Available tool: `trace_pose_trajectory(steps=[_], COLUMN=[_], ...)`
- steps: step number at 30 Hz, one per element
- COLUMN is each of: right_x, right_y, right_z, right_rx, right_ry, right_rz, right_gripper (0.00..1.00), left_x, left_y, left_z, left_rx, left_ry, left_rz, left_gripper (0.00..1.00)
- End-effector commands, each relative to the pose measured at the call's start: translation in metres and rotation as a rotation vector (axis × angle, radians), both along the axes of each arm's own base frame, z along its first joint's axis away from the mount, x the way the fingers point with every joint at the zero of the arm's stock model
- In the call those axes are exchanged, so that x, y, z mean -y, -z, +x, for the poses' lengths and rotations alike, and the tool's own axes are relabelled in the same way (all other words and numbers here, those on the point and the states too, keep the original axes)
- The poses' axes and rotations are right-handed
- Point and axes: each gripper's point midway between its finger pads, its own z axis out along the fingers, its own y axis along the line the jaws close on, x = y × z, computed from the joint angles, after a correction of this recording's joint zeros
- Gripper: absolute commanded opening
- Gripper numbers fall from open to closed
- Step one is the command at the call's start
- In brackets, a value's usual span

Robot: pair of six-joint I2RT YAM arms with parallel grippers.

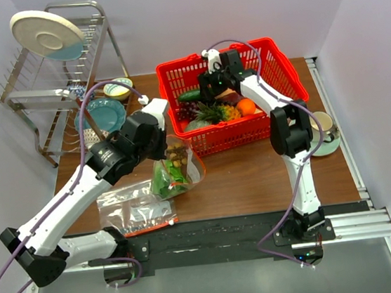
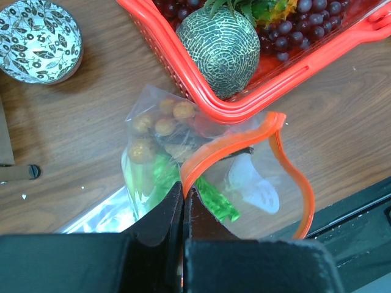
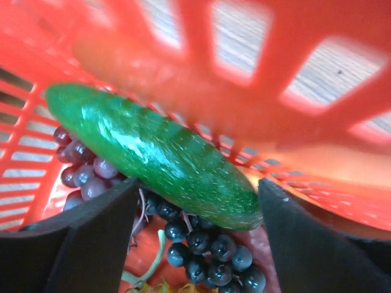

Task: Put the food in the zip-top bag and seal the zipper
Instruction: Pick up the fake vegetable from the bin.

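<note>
Over the basket (image 1: 251, 134): your right gripper (image 3: 198, 201) gapes astride the cucumber (image 3: 153, 152), seemingly not touching it, for pickup.
Your left gripper (image 2: 183, 201): clamped on the zipper (image 2: 214, 151), propping the zip-top bag (image 2: 269, 177) open.

Plain pale lilac walls (image 1: 188, 16) enclose brown wood-grain tabletop (image 1: 249, 179); chrome wire dish rack (image 1: 31, 101) at 10 o'clock, black base strip (image 1: 212, 231) at 6 o'clock; light even, diffuse.
</note>
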Motion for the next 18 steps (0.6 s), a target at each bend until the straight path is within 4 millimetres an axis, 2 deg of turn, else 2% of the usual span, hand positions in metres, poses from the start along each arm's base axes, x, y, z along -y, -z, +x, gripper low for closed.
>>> trace_pose_trajectory(steps=[1, 6, 9, 11, 13, 18], right_x=[-0.014, -0.015, -0.014, -0.017, -0.018, -0.021], right_y=[0.002, -0.024, -0.034, -0.05, -0.057, -0.063], right_z=[-0.039, -0.062, -0.069, -0.073, -0.078, -0.076], right_rx=[-0.059, -0.028, -0.019, 0.008, 0.015, 0.026], right_ry=[-0.121, -0.157, -0.157, -0.164, -0.173, -0.176], right_rz=[0.043, 0.08, 0.106, 0.135, 0.158, 0.175], right_gripper=[0.74, 0.59, 0.55, 0.53, 0.53, 0.55], left_x=[0.005, 0.007, 0.008, 0.008, 0.007, 0.004], left_y=[-0.02, -0.02, -0.02, -0.02, -0.019, -0.022], left_z=[0.01, 0.011, 0.01, 0.009, 0.008, 0.005], left_rx=[0.055, 0.053, 0.053, 0.051, 0.048, 0.055], left_ry=[-0.015, -0.009, -0.006, -0.005, -0.005, -0.01], left_rz=[-0.043, -0.047, -0.055, -0.058, -0.057, -0.069], left_gripper=[0.0, 0.0, 0.0, 0.0, 0.0, 0.0])
